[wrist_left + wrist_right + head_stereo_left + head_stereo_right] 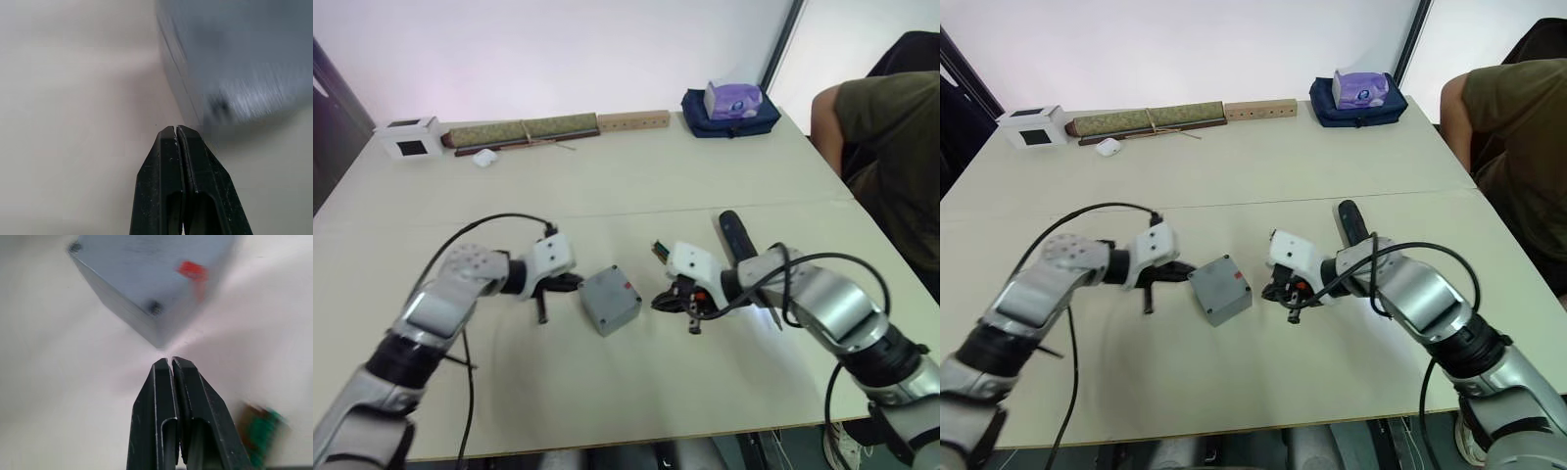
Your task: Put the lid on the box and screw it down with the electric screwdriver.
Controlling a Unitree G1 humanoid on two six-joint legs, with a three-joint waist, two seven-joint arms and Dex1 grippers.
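- My left gripper [544, 315] has its two black fingers pressed together on nothing, tips pointing down at the beige table [636, 411], just left of the box.
- My right gripper [693, 325] is the same: fingers closed flat against each other, empty, just right of the box.
- The small square grey plastic box [609, 299] sits between the two grippers, near the middle of the table. Its shallow grey lid with the small red mark [193, 270] looks already seated on top; I see screw holes at the corners.
- I judge the box light, rigid and smooth-sided, so it could skate when pressed. I would pinch it across two opposite side walls.
- The thick black-blue cylindrical electric screwdriver [737, 238] lies beyond my right wrist, pointing away. It looks stiff and heavier, and likely to roll; I would grip it mid-barrel.
- A white carton with a black square [411, 138] stands at the far left edge.
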